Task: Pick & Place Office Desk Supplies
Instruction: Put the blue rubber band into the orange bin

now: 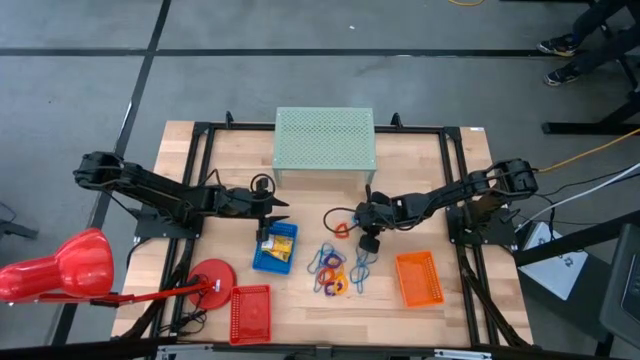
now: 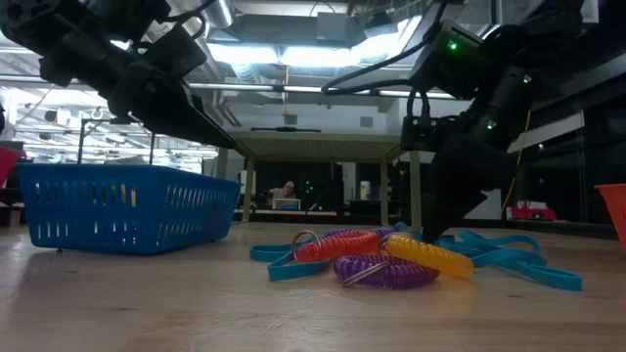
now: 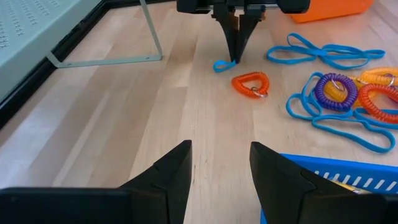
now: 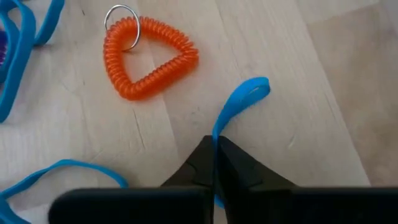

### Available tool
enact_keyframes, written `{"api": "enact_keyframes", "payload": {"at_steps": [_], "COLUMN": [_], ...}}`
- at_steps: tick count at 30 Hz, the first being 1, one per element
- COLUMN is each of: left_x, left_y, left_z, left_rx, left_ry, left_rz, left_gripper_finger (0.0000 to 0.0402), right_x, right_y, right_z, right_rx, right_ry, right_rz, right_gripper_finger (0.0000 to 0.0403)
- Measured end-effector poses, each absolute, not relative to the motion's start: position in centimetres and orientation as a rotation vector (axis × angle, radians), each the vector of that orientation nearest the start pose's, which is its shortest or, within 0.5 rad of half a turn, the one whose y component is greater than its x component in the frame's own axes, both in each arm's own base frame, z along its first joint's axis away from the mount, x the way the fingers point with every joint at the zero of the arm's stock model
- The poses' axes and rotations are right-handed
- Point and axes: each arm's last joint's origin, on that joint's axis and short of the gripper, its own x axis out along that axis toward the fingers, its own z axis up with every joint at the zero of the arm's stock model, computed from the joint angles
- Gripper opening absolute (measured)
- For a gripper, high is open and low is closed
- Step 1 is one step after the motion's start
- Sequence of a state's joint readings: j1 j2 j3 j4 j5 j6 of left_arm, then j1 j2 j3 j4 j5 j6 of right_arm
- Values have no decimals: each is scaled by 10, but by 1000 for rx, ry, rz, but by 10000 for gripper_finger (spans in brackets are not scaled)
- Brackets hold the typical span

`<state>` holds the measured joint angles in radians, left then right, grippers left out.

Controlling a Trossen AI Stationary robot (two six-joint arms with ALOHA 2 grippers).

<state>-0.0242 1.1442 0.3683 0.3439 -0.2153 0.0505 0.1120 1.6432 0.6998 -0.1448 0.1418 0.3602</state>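
Pinching a blue band (image 4: 245, 96): right hand (image 4: 214, 163) has its fingers closed flat together on the thin blue loop, down at the worktop (image 1: 420, 170), loop end sticking out just ahead of the fingertips and lying on the wood. Same grip shows from the left wrist view, right hand (image 3: 236, 53) tip-down on the band (image 3: 221, 65). Orange coil (image 4: 148, 57) with its metal ring sits just beside the pinched band, not touching it. Rest of the supplies, a heap of blue bands and red, yellow and purple coils (image 1: 332, 270), lies near the right hand, between blue tray (image 1: 274, 250) and orange tray (image 1: 418, 278). Left hand (image 3: 219, 168) hovers with fingers apart, holding nothing, over the far edge of the blue tray, pointing toward the right hand. Read: grasp step just made, lift not begun. Next move calls for a straight lift to see the band come clear of the wood, then carry to a tray; which tray I can't tell. Risk: thin floppy band may slip from the tips, or drag the orange coil if it catches.
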Motion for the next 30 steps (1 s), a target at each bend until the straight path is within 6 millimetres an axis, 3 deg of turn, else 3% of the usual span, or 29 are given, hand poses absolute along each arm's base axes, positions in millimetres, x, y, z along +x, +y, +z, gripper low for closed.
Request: {"api": "enact_keyframes", "payload": {"at_steps": [6, 14, 21, 30], "left_x": [216, 216, 216, 216], "left_y": [1, 1, 1, 0], "left_z": [177, 178, 178, 178], "left_rx": [96, 103, 102, 101], "left_ry": [409, 401, 403, 404], "left_rz": [179, 172, 170, 168], "left_gripper_finger": [159, 159, 159, 159], "right_x": [277, 277, 243, 196], "right_y": [28, 30, 48, 94], "right_z": [126, 191, 222, 237], "right_rx": [212, 194, 269, 432], "right_ry": [1055, 1015, 1056, 1126], "right_rz": [-197, -180, -199, -240], "right_gripper_finger": [5, 2, 1, 0]}}
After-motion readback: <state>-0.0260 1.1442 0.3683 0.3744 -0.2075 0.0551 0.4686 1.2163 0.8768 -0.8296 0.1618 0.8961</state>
